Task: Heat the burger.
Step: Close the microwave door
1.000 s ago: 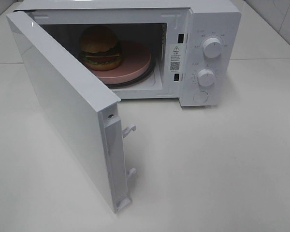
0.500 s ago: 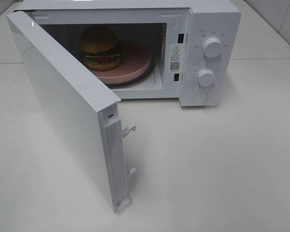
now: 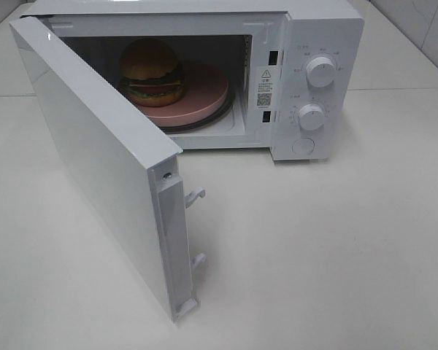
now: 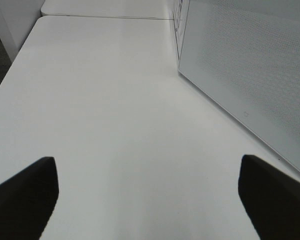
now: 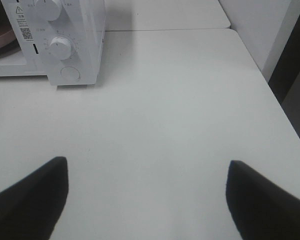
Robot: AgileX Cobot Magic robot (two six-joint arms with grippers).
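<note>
Holding my left pincer (image 4: 147, 200) and right pincer (image 5: 147, 200) wide and empty, I judge the burger (image 3: 152, 71), already in the microwave (image 3: 321, 29) by the counter's (image 3: 336, 240) far edge, needs only its open door (image 3: 95, 160) shut.

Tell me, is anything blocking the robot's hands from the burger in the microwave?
For the left hand, the open door stands between it and the burger. For the right hand, nothing visible: only bare table lies before the open microwave.
</note>
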